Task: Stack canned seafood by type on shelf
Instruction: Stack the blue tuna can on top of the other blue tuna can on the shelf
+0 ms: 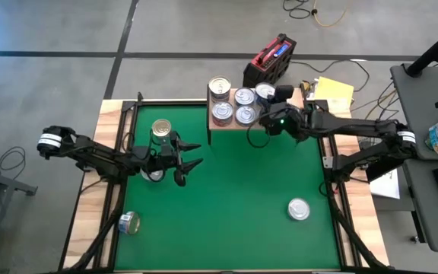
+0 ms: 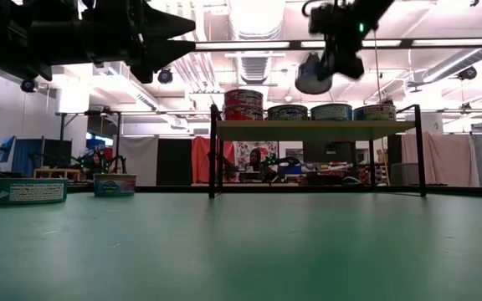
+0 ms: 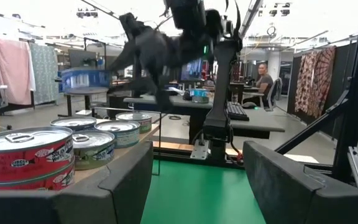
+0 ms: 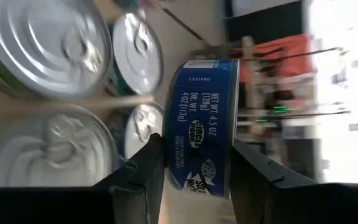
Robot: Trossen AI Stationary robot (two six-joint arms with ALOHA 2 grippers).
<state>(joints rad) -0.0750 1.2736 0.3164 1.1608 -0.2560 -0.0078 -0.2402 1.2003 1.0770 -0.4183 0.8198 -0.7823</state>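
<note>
The right gripper (image 4: 194, 163) pinches a blue-labelled can (image 4: 201, 124) tilted on edge just above the shelf (image 1: 226, 128), so a crooked release could knock neighbouring tins (image 1: 234, 106) off, while the left gripper (image 1: 187, 161) hangs spread, empty, well clear.

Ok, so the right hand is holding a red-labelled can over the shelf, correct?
Not quite: the can in the right hand has a blue label, as the right wrist view shows. It is held over the shelf, as you say; the red-labelled cans are already on it.
</note>
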